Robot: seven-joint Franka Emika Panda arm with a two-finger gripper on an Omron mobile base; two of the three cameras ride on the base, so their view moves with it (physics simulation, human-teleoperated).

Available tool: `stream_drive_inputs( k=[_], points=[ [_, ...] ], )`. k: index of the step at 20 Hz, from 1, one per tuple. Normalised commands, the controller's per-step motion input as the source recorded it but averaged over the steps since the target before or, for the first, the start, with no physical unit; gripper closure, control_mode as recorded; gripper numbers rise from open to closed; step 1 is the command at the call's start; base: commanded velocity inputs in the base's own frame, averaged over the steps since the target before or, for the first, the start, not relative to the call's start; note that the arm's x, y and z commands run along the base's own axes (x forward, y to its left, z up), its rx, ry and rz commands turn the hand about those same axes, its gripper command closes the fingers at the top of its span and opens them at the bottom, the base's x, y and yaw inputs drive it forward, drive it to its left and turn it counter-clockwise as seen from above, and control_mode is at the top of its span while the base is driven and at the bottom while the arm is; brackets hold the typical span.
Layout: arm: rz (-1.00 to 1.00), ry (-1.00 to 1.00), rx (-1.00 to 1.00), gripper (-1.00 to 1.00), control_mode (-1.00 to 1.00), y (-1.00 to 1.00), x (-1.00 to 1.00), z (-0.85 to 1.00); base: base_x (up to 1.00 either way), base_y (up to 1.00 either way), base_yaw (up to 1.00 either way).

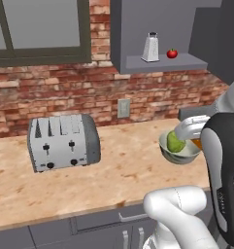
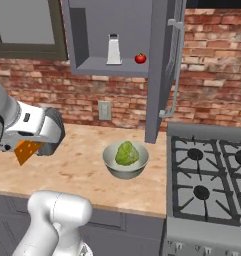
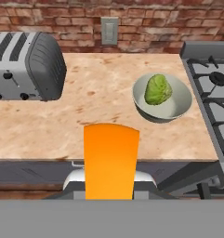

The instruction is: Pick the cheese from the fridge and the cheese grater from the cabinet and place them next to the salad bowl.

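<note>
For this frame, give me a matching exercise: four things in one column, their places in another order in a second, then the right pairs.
Things:
1. cheese
2. grater
3. salad bowl
4. toaster

Places:
A. on the cabinet's open shelf, left of the tomato
B. on the counter beside the stove
C. held in the gripper, above the counter's front edge
D. on the counter below the window

Pairs: 1-C, 2-A, 3-B, 4-D
</note>
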Motion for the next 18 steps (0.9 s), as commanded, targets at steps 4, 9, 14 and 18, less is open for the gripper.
stream_drive_inputs(
  k=[4,9,14,18],
  points=[
    [0.0,0.0,0.0,1.0,1.0,0.0,0.0,0.0,0.0,0.0,0.0],
    [0.0,0.0,0.0,1.0,1.0,0.0,0.0,0.0,0.0,0.0,0.0],
    [0.0,0.0,0.0,1.0,-1.0,0.0,0.0,0.0,0.0,0.0,0.0],
    [-0.02,0.21,-0.03,1.0,-1.0,0.21,0.5,0.08,0.0,0.0,0.0]
  ],
)
